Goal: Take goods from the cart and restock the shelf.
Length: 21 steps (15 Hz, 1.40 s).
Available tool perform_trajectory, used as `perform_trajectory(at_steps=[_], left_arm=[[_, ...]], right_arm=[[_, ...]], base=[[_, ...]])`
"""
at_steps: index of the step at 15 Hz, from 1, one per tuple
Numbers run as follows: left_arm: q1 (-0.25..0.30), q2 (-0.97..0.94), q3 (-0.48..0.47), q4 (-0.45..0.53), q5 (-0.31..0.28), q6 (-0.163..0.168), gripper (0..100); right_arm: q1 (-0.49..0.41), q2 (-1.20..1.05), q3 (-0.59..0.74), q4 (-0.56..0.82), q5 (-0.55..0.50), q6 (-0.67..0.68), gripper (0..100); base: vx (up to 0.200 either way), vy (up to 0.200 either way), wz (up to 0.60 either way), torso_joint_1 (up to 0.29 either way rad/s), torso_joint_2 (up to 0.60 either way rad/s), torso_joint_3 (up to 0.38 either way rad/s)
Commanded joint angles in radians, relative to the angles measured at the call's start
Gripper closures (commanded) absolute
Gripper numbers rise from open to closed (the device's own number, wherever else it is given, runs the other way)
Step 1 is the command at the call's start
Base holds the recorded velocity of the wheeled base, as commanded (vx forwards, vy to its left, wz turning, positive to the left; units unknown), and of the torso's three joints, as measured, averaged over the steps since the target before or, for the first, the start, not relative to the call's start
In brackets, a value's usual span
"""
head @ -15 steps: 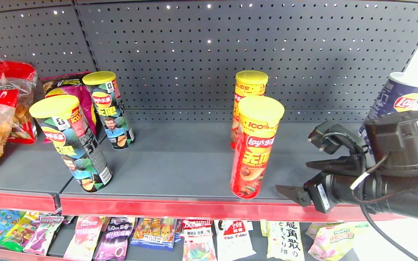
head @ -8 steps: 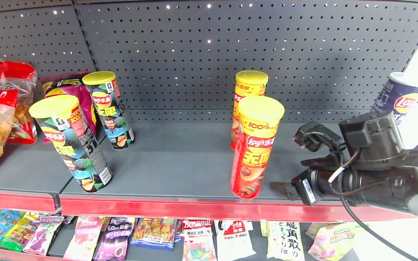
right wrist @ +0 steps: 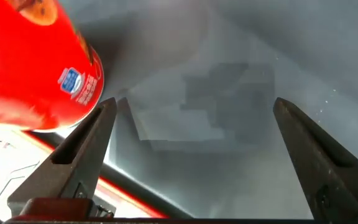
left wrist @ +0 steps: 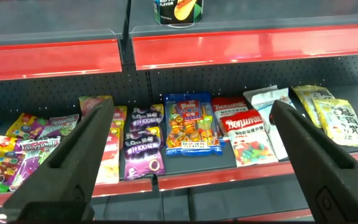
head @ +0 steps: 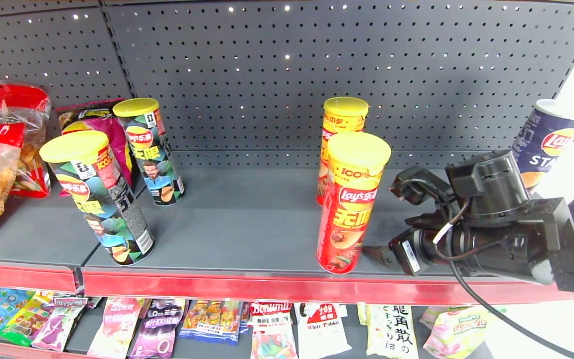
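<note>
Red chip can (head: 349,209) upright at shelf (head: 247,229) front edge, in front of second yellow-lidded can (head: 343,122). Right claw (head: 389,235) wide, empty, just beside red can: placement judged done. Left claw (left wrist: 191,106) wide, empty, facing lower shelf (left wrist: 241,173). Left to do: fetch more goods from cart.

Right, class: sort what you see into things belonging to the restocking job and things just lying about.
Job: red cylindrical chip can with yellow lid; open right pincer beside it; grey metal shelf.
Lying about: dark yellow-lidded chip can at front left; blue chip can; flat sweet packets below.
</note>
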Motion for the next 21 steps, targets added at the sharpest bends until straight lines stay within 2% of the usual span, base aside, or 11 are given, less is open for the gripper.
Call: perform_trajectory(at_steps=[1, 21], left_arm=[[0.000, 0.002, 0.000, 0.000, 0.000, 0.000, 0], [0.000, 0.002, 0.000, 0.000, 0.000, 0.000, 0]], right_arm=[[0.002, 0.023, -0.011, 0.001, -0.001, 0.000, 0], [0.006, 0.052, -0.023, 0.004, -0.001, -0.029, 0]], base=[[0.000, 0.000, 0.00, 0.000, 0.00, 0.000], [0.000, 0.000, 0.00, 0.000, 0.00, 0.000]])
